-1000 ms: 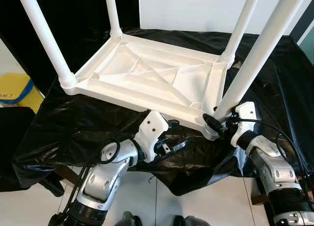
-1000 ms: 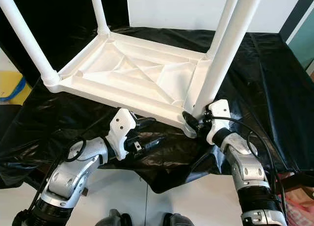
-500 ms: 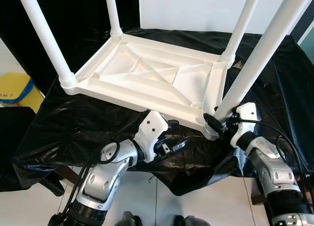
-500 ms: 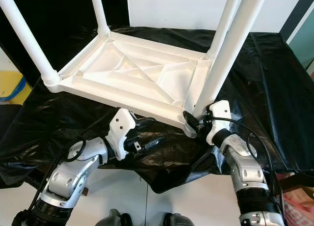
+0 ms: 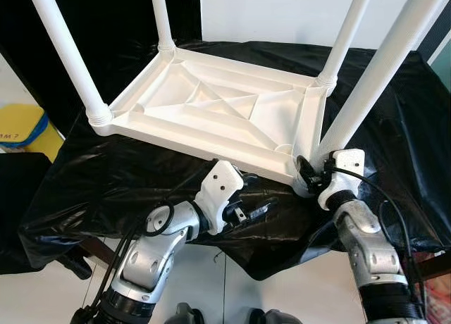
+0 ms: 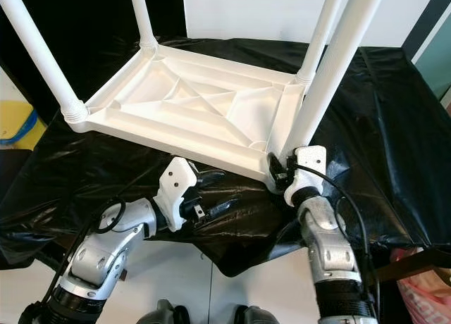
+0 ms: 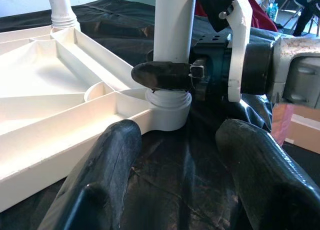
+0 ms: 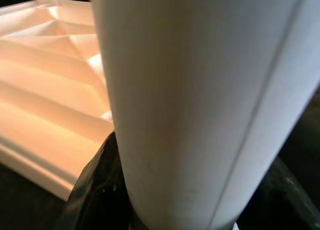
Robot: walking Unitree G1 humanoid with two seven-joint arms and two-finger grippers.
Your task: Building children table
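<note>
On the black-draped surface (image 5: pixel 106 176) we find the white table top (image 5: pixel 211 116) lying upside down, four legs upright at its corners. At its 5 o'clock corner, the right gripper (image 7: pixel 172 76) has its fingers (image 7: pixel 162 76) clamped around the near-right leg (image 5: pixel 366 91) just above the threaded socket. At 6 o'clock, just off the near edge, the left gripper (image 5: pixel 246 210) hovers, fingers (image 7: pixel 105 175) spread wide, holding nothing.

Head views are bright and sharp, lit evenly from above, with glare patches on the crinkly black plastic sheet (image 5: pixel 106 176). The right wrist view is soft and out of focus, the thick white plastic table leg (image 8: pixel 200 100) shaded grey, the ribbed white tabletop underside (image 8: pixel 45 85) glowing warm orange.
</note>
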